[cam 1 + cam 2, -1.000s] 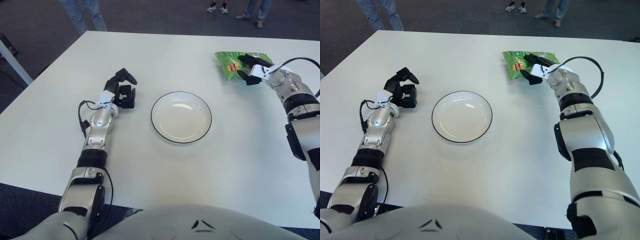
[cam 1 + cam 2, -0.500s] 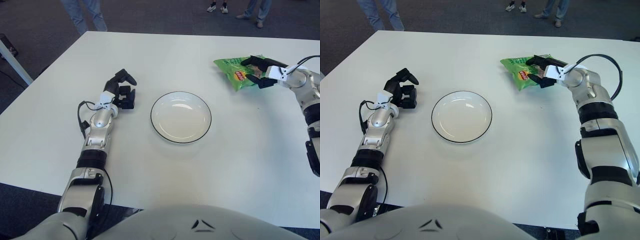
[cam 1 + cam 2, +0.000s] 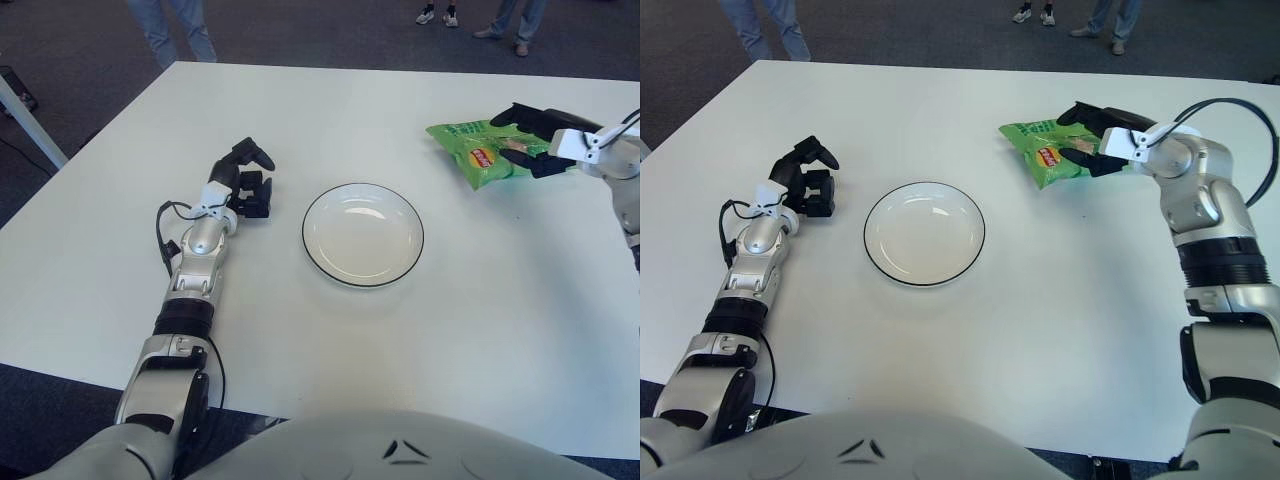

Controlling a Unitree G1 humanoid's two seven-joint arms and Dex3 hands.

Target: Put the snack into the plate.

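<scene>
Left eye view: right hand [image 3: 540, 140] near the bench's [image 3: 330, 340] far right edge, black fingers open over the right end of the green snack bag [image 3: 478, 152]. Bag lies on the surface, tilted, red logo facing up. Forearm is cut off by the frame's right side, only the wrist shows. Plate [image 3: 362, 234] sits mid-bench, white with a dark rim, empty, well apart from the bag, nearer and to its left. Left hand [image 3: 247, 185] shows left of the plate, fingers curled in, holding nothing; can't tell whether it touches the surface.

Right eye view: same layout, but the whole right arm is visible from elbow to wrist, with a black cable looping over the wrist. Right hand [image 3: 1102, 135] open over the snack bag [image 3: 1052, 152] is clearer here: fingers apart over the bag's right end. Plate [image 3: 924, 233] and left hand [image 3: 806, 186] as in the other view. People's legs [image 3: 765, 28] stand beyond the far edge.
</scene>
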